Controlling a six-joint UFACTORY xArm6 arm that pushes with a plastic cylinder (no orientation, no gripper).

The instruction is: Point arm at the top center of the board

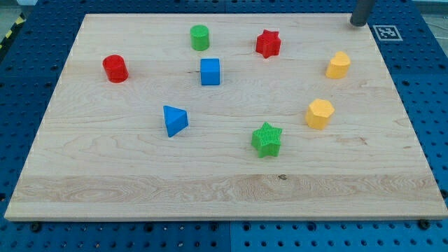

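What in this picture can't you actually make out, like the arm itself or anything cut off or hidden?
- Arm: the camera view's top edge cuts it off; only the rod's lower end shows, my tip at the board's top right corner, far right of the red star.
- Blocks' far sides: each block, such as the green cylinder, hides its own.
- Marker beside the board: too small to read.

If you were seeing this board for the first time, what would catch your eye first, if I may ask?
Eight bright blocks scattered over the pale wooden board, with the red star near the view's top and the green star low, right of centre. My tip sits at the top right corner, far from every block.
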